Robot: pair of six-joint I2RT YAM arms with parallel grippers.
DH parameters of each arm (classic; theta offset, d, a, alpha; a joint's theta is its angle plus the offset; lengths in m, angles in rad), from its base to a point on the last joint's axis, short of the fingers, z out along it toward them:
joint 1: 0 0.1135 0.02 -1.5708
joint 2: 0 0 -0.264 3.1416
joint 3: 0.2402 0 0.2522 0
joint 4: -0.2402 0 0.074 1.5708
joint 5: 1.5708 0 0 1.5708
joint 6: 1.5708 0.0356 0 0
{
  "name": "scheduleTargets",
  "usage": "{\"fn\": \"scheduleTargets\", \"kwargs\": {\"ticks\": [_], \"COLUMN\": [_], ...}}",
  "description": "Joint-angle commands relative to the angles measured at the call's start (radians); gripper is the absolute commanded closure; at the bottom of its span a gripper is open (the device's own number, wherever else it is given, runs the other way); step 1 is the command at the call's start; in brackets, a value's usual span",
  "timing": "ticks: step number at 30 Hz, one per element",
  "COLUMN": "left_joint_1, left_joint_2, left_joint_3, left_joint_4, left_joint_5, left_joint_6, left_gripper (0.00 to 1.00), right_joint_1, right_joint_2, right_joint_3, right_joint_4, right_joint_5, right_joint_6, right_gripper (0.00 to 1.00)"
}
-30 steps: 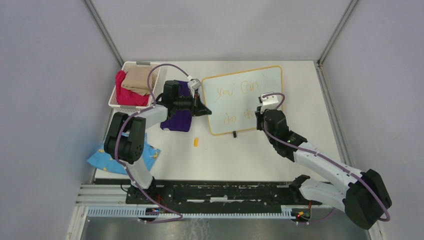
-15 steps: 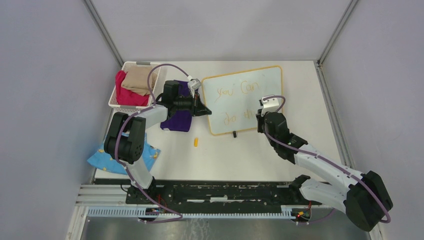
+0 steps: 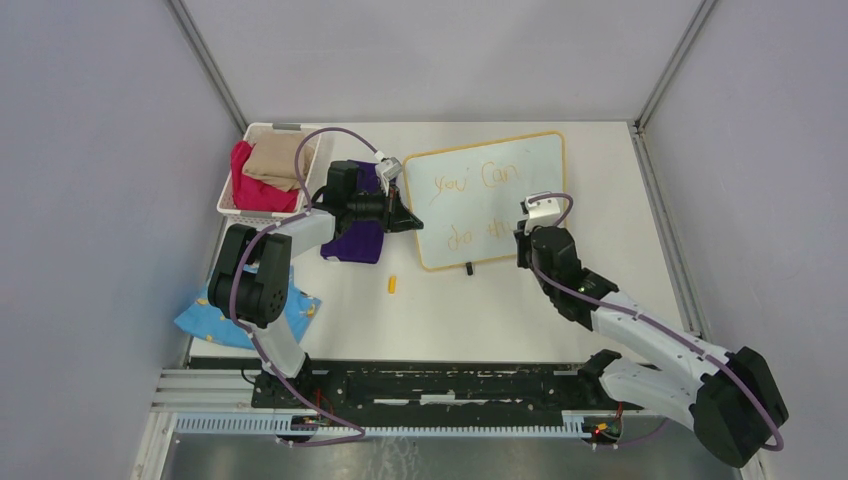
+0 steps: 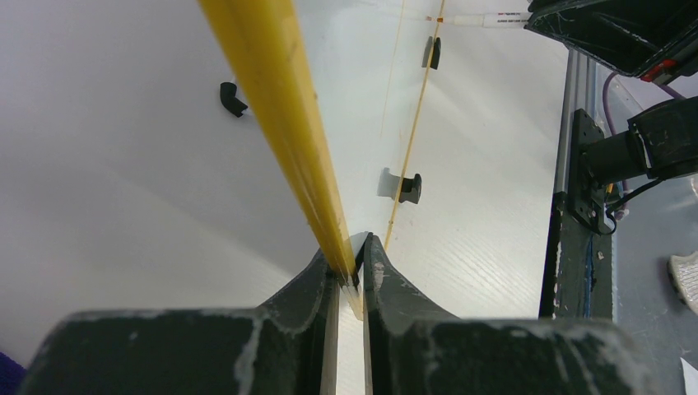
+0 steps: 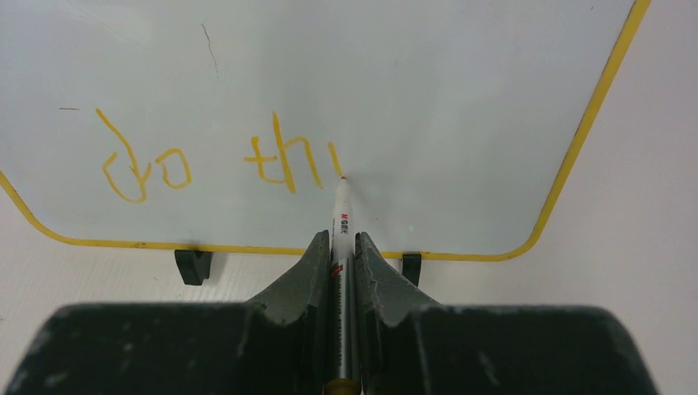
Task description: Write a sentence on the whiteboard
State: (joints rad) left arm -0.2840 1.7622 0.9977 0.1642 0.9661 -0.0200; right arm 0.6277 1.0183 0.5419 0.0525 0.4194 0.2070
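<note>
The whiteboard [image 3: 520,165] with its yellow frame [image 5: 576,156] stands tilted on two black feet at the back middle of the table. Orange writing on it reads "you Can" [image 3: 468,181] above "do thi" [image 5: 216,156]. My left gripper [image 4: 350,262] is shut on the board's yellow left edge [image 4: 272,107]. My right gripper [image 5: 344,247] is shut on a white marker [image 5: 340,216], whose orange tip touches the board right after the "i" stroke. In the top view the right gripper [image 3: 522,243] sits at the board's lower right.
A white basket [image 3: 232,203] with red and tan cloths stands at the back left. A purple cloth [image 3: 352,243] lies under the left arm. A small orange marker cap [image 3: 392,285] lies in front of the board. A blue patterned cloth [image 3: 205,318] lies at the near left.
The right gripper with the marker has moved slightly right and nearer along the second line, adding a stroke. The left arm and board have not moved.
</note>
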Motion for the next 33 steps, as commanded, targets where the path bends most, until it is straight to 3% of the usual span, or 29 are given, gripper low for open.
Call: {"fn": "scheduleTargets", "kwargs": {"ticks": [1,11,33], "left_joint_1": [-0.039,-0.039,-0.041], "left_joint_2": [0.029,0.031,0.036], "left_joint_3": [-0.01,-0.008,-0.007], "left_joint_4": [-0.054,-0.055,-0.055], "left_joint_5": [-0.147,-0.149,-0.149], "left_joint_6": [0.136,0.136,0.135], "left_gripper": [0.98,0.98,0.98], "right_joint_1": [-0.005,-0.034,-0.054], "right_joint_2": [-0.053,-0.102,-0.032], "right_joint_3": [0.064,0.074,0.068], "right_joint_4": [-0.014,-0.024,0.04], "right_joint_5": [0.002,0.079,-0.016], "right_joint_6": [0.007,0.003,0.042], "right_gripper": [1.0,1.0,1.0]}}
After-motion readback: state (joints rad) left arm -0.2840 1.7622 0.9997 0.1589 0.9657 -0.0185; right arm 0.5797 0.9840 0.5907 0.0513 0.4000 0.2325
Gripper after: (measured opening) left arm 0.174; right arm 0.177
